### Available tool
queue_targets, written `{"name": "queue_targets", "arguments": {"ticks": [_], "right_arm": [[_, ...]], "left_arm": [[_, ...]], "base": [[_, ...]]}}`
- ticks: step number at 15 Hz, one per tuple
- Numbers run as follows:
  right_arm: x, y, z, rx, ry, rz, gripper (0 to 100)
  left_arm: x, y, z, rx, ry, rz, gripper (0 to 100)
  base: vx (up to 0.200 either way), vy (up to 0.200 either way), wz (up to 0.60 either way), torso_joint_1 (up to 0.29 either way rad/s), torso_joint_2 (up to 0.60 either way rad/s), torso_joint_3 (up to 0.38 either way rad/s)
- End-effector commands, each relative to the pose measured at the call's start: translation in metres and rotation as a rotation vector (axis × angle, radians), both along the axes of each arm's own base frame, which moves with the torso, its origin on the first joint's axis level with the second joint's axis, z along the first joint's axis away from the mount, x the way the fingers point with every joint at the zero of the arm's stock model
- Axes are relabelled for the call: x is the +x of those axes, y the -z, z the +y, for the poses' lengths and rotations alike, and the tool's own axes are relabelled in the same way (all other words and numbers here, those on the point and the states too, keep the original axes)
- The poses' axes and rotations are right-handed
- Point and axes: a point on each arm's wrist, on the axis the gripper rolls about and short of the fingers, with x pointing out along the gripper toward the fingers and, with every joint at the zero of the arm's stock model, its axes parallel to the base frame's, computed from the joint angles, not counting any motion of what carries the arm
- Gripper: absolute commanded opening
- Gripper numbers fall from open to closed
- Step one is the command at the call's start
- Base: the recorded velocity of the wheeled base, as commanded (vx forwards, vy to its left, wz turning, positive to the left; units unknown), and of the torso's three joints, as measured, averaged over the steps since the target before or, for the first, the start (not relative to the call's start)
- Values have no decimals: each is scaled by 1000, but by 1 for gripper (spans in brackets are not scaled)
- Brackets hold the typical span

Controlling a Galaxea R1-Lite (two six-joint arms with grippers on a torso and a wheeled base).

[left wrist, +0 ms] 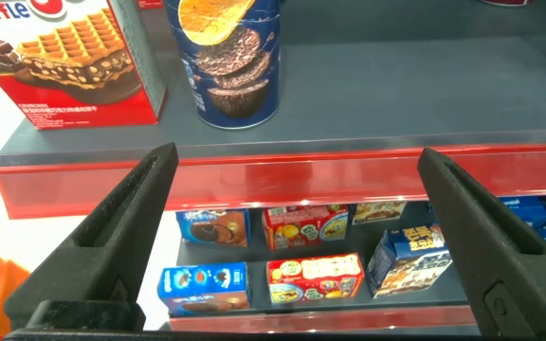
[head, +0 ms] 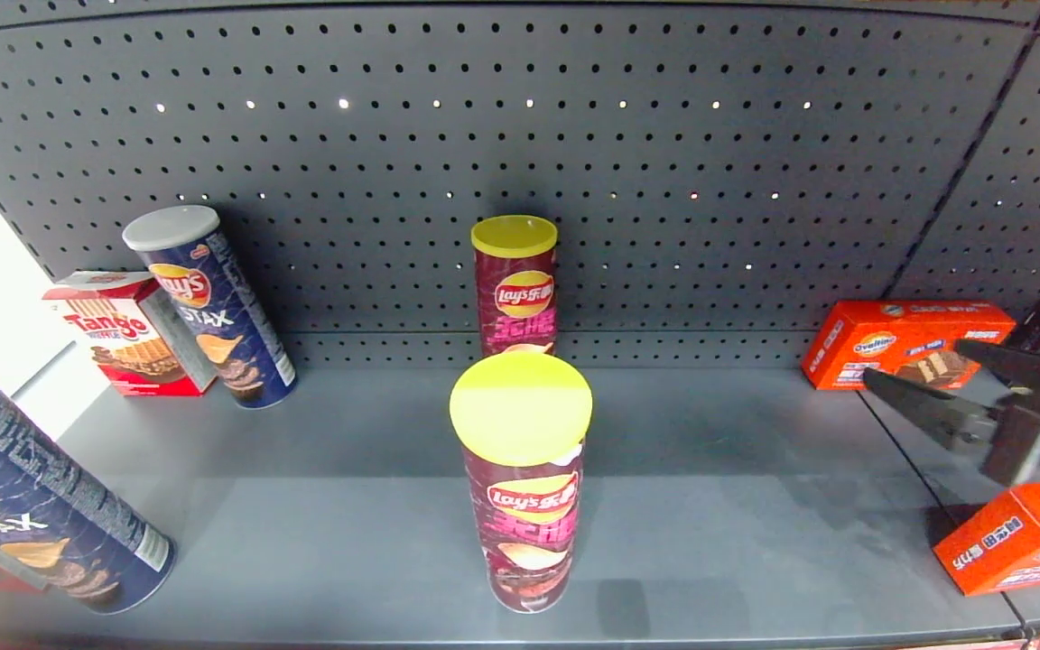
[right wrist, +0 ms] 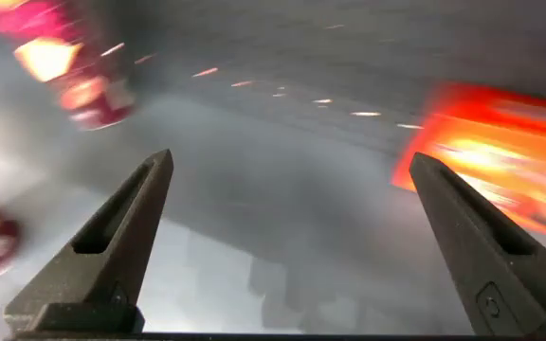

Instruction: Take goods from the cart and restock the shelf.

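1. Grey shelf (head: 755, 524); purple chip can (head: 524, 506) stands upright front centre, second can (head: 515, 289) behind it.
2. Empty right tool (head: 913, 363) wide, near orange box (head: 899, 338); empty left tool (left wrist: 297, 156) wide, before shelf edge.
3. Judged: can placed; more restocking left.

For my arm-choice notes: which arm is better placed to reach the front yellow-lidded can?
Probably right: the right gripper hangs open over the shelf, right of the can; the left gripper is out in front of the shelf's red edge.
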Motion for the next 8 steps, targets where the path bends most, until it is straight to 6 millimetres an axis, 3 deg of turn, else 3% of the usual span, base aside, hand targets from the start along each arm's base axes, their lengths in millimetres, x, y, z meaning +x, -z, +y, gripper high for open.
{"name": "queue_targets", "arguments": {"ticks": [1, 4, 5, 7, 8], "right_arm": [[-91, 34, -41, 32, 240, -157, 100], [-133, 71, -47, 33, 343, -157, 100], [-159, 92, -49, 27, 377, -130, 100], [-181, 124, -49, 33, 460, -96, 100], [-178, 133, -49, 65, 470, -68, 100]], "left_arm": [[0, 0, 0, 0, 1, 2, 100], [0, 0, 0, 0, 3, 4, 100], [0, 0, 0, 0, 3, 2, 100], [0, 0, 0, 0, 3, 2, 100], [0, 0, 0, 0, 3, 4, 100]], "base": [[0, 0, 0, 0, 0, 0], [0, 0, 0, 0, 0, 0], [0, 0, 0, 0, 0, 0], [0, 0, 0, 0, 0, 0], [0, 0, 0, 0, 0, 0]]}}
